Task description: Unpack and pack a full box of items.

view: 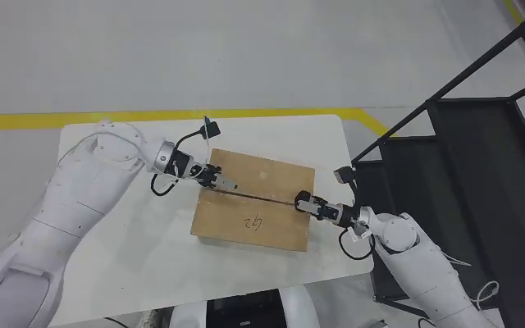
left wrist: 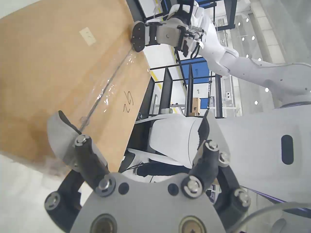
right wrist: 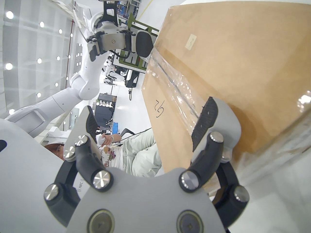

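Left hand [view: 223,180] and right hand [view: 301,201], both spread, sit at opposite ends of the closed box's [view: 262,184] taped seam.

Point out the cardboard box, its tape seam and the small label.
Brown cardboard box [view: 283,231], top view, top flap.
Clear tape seam [left wrist: 109,83], left wrist view, mid-length.
Small pale label [right wrist: 191,41], right wrist view, centre.

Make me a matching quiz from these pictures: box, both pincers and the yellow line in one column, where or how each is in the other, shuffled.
1 cardboard box
2 left pincer
3 right pincer
4 yellow line

A open, at the seam end nearest the black steps
B on the floor beyond the table
C flaps closed, on the table
D open, at the seam end away from the steps

Pairs: 1-C, 2-D, 3-A, 4-B
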`<action>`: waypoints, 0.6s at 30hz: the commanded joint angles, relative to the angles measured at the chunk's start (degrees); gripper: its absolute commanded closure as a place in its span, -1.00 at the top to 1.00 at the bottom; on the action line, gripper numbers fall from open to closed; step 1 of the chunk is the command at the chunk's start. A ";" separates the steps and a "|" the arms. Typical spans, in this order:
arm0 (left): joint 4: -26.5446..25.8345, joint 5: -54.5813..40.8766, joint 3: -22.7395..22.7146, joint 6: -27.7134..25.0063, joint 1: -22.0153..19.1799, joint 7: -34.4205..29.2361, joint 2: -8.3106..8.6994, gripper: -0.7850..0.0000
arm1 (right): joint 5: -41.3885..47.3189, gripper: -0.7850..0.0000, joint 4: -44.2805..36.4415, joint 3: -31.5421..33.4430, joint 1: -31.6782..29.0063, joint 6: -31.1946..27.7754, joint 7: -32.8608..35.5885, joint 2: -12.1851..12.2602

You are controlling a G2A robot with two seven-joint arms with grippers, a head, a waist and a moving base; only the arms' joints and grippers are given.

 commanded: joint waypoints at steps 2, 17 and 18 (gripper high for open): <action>0.73 0.41 -1.42 0.22 0.46 -0.34 0.58 1.00 | 1.56 1.00 -0.33 2.06 -2.18 -0.54 0.70 0.38; 0.30 2.70 -7.94 1.20 6.02 1.05 3.51 1.00 | 4.39 1.00 0.98 4.39 -5.33 -0.94 1.01 0.72; 0.12 2.56 -8.32 1.23 6.46 1.16 3.66 1.00 | 4.42 1.00 1.21 4.29 -5.18 -0.98 1.05 0.70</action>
